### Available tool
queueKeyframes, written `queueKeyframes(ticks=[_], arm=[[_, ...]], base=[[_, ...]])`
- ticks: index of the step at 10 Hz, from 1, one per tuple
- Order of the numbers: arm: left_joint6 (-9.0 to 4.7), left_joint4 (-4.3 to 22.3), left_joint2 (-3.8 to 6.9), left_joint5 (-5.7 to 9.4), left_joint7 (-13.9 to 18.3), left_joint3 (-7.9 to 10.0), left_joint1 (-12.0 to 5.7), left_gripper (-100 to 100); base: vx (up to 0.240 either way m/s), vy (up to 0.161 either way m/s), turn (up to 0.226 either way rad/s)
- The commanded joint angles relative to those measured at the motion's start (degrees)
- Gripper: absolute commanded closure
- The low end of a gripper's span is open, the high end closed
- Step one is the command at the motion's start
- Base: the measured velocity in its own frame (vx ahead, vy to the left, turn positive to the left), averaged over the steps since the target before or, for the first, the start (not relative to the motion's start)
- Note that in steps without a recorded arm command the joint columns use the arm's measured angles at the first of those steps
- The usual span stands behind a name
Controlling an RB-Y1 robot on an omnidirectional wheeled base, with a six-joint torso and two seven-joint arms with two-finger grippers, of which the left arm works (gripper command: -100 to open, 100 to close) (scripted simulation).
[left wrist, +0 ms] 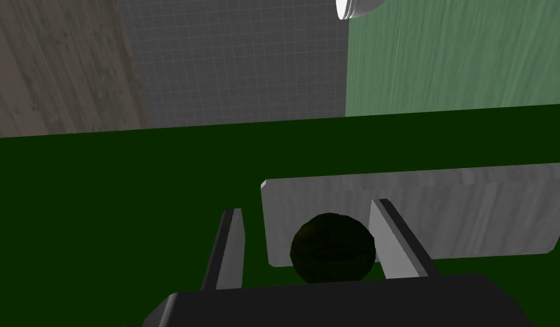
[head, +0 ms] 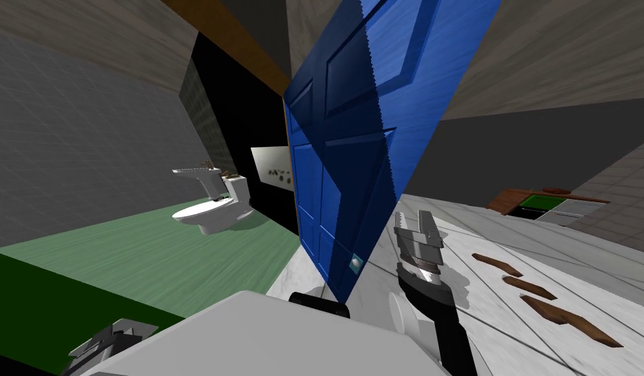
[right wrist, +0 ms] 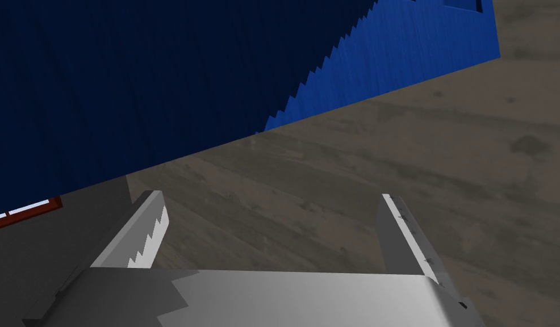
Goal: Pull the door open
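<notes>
The blue panelled door [head: 353,130] stands swung open, with its free edge turned toward me. A small pale knob [head: 357,264] sits low on that edge. My right gripper [head: 413,219] is raised just right of the door edge, above the knob and apart from it. It is open with nothing between its fingers [right wrist: 271,197], and the blue door [right wrist: 159,85] looms beyond them. My left gripper [head: 108,339] is low at the left over a dark green surface [head: 46,287]. It is open [left wrist: 307,207], with a dark ball [left wrist: 333,248] on a grey plate [left wrist: 443,210] between its fingers.
A white toilet [head: 213,209] stands on a green floor [head: 151,254] past the doorway, with a black area behind it. Brown strips [head: 543,307] lie on the pale tiled floor at the right. A low brown and green cabinet [head: 543,201] sits further back right.
</notes>
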Motion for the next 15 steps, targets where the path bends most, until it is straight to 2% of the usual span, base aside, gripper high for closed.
queueKeyframes(ticks=[1,5,6,7,8,10,11,15], arm=[[-0.04,-0.06,0.04,0.01,0.01,0.02,0.02,100],[-0.04,-0.06,0.04,0.01,0.01,0.02,0.02,100],[-0.16,0.14,0.00,-0.99,0.91,-1.70,0.03,100],[-0.16,1.61,0.00,-0.99,0.91,-1.70,0.03,100],[-0.47,0.07,0.17,-1.53,1.41,-2.65,-0.01,100],[-0.47,0.07,0.17,-1.53,1.41,-2.65,-0.01,100],[0.00,-1.88,-0.77,-1.74,2.10,-2.56,0.96,-100],[-0.71,-1.94,-0.87,-2.23,3.24,-2.44,2.01,-100]], base=[[0.001,-0.035,-0.004],[0.003,-0.008,0.004],[-0.009,-0.113,0.066],[0.013,-0.151,0.073],[0.001,-0.144,0.086],[-0.018,-0.089,-0.016],[-0.047,-0.136,-0.005],[-0.112,-0.168,0.022]])
